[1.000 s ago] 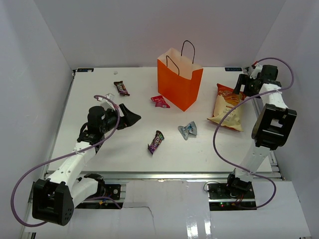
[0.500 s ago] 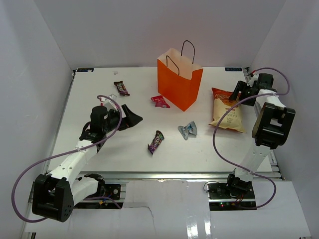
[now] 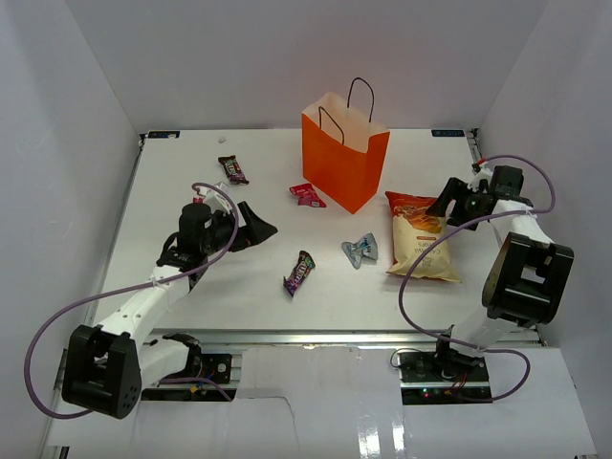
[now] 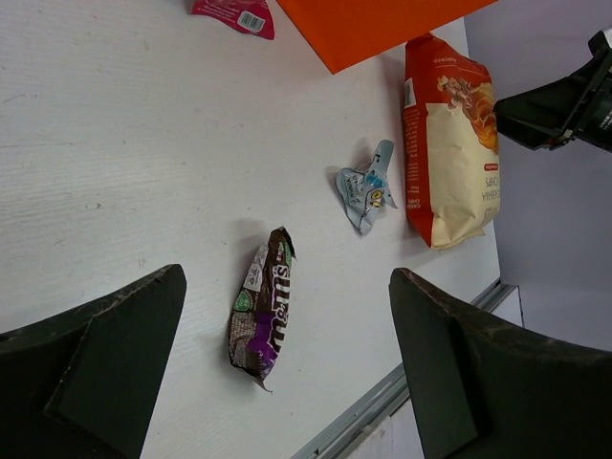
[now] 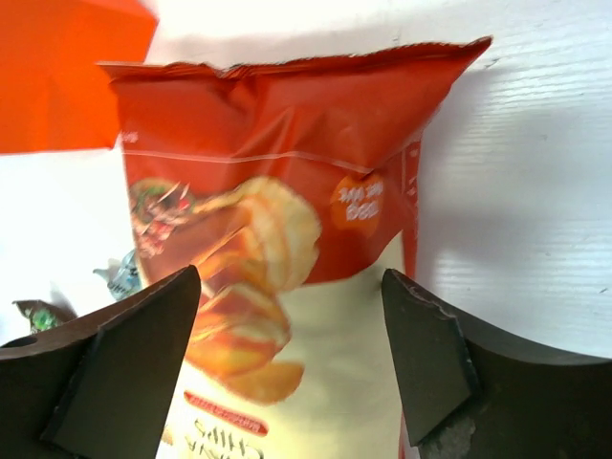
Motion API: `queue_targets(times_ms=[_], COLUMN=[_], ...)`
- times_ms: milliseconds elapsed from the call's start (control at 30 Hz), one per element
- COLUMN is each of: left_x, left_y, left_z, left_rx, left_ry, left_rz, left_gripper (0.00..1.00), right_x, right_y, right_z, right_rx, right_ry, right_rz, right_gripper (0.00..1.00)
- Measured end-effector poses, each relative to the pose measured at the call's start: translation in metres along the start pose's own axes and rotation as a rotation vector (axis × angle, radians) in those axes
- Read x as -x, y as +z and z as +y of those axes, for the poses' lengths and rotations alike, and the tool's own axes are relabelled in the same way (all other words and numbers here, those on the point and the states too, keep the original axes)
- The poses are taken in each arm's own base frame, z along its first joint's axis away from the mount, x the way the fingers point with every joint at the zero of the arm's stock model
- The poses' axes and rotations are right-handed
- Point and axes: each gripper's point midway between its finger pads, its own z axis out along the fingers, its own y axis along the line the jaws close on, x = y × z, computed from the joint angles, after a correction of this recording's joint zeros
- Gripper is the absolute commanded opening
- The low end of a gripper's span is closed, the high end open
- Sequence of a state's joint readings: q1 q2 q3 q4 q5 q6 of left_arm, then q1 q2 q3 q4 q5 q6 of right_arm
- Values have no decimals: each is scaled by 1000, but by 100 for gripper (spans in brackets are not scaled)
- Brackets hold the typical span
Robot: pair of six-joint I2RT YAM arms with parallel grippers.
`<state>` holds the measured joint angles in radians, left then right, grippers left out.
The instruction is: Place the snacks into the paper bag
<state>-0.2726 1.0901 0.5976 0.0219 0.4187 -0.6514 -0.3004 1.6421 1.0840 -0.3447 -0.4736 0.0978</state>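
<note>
Chip bag (image 3: 421, 244) lies flat on the bench (image 3: 363, 296), right of centre. Its red top end points to the far edge, close to the paper bag (image 3: 344, 158). That bag stands upright with its mouth open, mid-bench toward the far edge. The right gripper (image 5: 287, 354) hovers low over the red top end. Its jaws are apart, with nothing pinched between them that I can see. The left gripper (image 4: 277, 359) hangs wide open and empty over the left half, looking down on the purple packet (image 3: 299, 273).

To my eye the step is getting hold of the chip bag. I'd close on the flat sealed seam at the top, not the puffy middle, which would likely slip or crush. Lifted that way, it should hang lengthwise and go in end first. The carry needs to clear the rim and the cord handles, and a knock could tip the paper bag.

Compared with 1 second earlier, the chip bag has slid away from the right edge toward the centre and the near edge, turning a little. The right gripper has come in from the far right corner with it, jaws slightly narrower. The left arm has crept forward a touch. The paper bag and 4 small snacks sit where they were: purple packet, silver-blue wrapper (image 3: 360, 251), pink-red wrapper (image 3: 307, 195) and candy bar (image 3: 232, 170).
</note>
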Motion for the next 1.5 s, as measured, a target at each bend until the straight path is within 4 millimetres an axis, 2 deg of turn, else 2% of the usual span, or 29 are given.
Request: queue_targets(times_ms=[100, 133, 300, 433, 533, 733, 933, 967, 1000, 1200, 1333, 1367, 1467, 1500], left_x=[-2, -3, -6, -10, -10, -8, -9, -10, -12, -20, -20, -21, -21, -21], left_y=[2, 3, 6, 7, 8, 5, 6, 7, 8, 14, 15, 15, 16, 16], left_z=[0, -1, -4, -8, -11, -16, -18, -18, -18, -17, -22, -22, -23, -23], left_rx=[-3, -4, -15, -26, -34, -46, -49, -49, -48, -39, -47, -48, -48, -49], left_ry=[0, -1, 2, 4, 5, 5, 4, 4, 4, 2, 10, 11, 12, 12], left_rz=[7, 10, 22, 33, 35, 24, 24, 28, 34, 65, 65, 66, 67, 67], left_gripper=[98, 98, 98, 98, 98, 98, 98, 98, 98, 98, 98, 98, 98, 98], right_x=[-1, 1, 15, 39, 48, 37, 34, 34, 33, 23, 19, 19, 20, 21], right_y=[-10, -13, -13, 4, 20, 38, 40, 40, 40, 46, 47, 46, 45, 44], right_z=[9, 10, 10, 4, 0, -9, -11, -11, -11, -9, -4, -3, 1, 3], right_rx=[16, 17, 25, 43, 74, 102, 104, 104, 104, 140, 168, 177, 198, 207], right_ry=[-16, -30, -79, -122, -140, -129, -135, -134, -134, -94, -84, -82, -85, -87], right_rz=[-11, -19, -31, -26, -8, 54, 64, 65, 66, 93, 100, 100, 94, 91], right_gripper=[99, 94, 90, 90, 90, 93, 100, 97, 90, 63, 51, 44, 35, 27])
